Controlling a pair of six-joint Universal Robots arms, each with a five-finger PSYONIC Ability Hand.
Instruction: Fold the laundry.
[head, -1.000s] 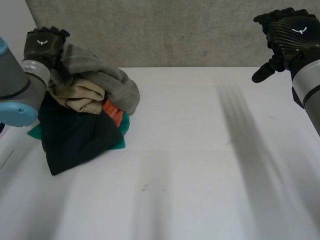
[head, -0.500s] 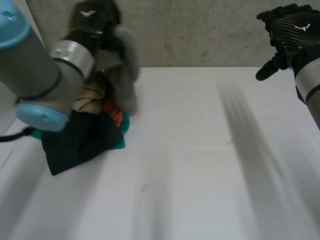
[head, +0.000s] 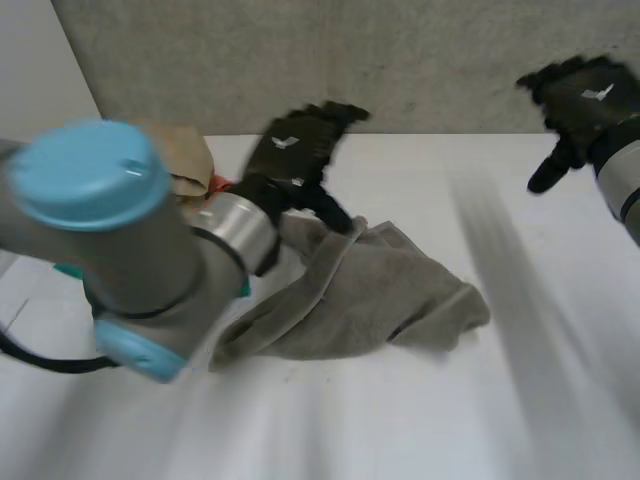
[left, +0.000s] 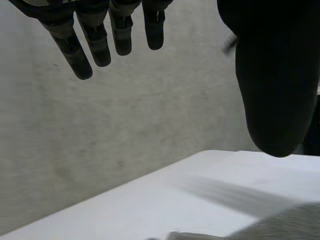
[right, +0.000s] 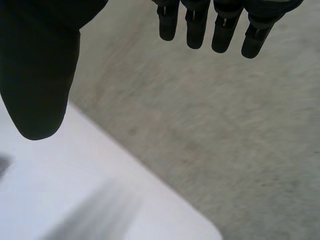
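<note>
A grey towel (head: 365, 290) lies crumpled on the white table (head: 420, 420) near the middle. Just behind its left end my left hand (head: 298, 150) is raised above the table, fingers (left: 95, 37) straight and spread, holding nothing. A corner of the same grey towel (left: 280, 225) lies below its thumb. Behind my left arm (head: 120, 250) sits the rest of the laundry pile, of which a tan cloth (head: 185, 165) and a bit of orange show. My right hand (head: 580, 105) hovers at the far right, fingers (right: 220, 25) straight, empty.
A grey wall (head: 400, 60) runs along the table's far edge. The left arm's big blue-capped joint (head: 90, 190) covers much of the pile at the left.
My left hand lifted the grey towel off the pile, swung it right and let it drop on the table's middle. The right hand has barely shifted.
</note>
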